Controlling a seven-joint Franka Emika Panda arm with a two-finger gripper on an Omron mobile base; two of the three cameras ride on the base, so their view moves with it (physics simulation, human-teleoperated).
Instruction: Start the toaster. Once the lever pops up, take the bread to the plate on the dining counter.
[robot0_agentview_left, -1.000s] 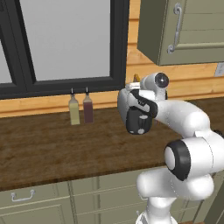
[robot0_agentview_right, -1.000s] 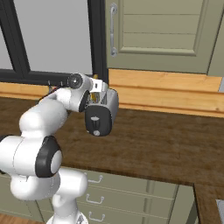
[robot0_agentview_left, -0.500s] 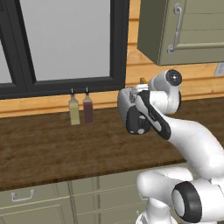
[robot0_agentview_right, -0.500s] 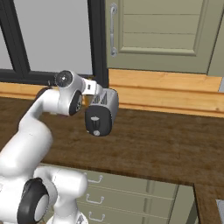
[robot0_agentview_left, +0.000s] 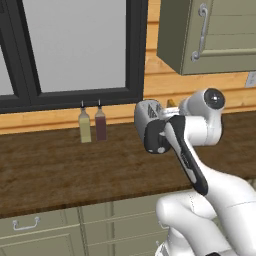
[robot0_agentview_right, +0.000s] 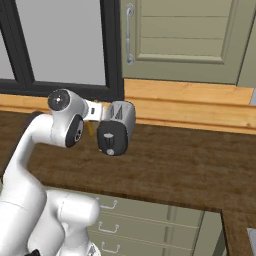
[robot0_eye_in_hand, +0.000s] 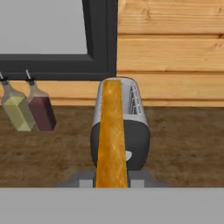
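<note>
Okay so over the last second the arm has swung its elbow down and back while the toaster stayed put on the counter. The background hasn't shifted, so the base hasn't driven anywhere yet. In the hand view the pincer is clenched on the bread. The slice shows edge-on as a tall orange-brown strip in front of the toaster's black end panel. To me that reads as the toasting part being done and the bread already pulled out, so what's left is the carry over to the plate. As for writing: no brand or lettering that I can read on the toaster, just its knob. The two bottles by the window look unlabelled too.
</note>
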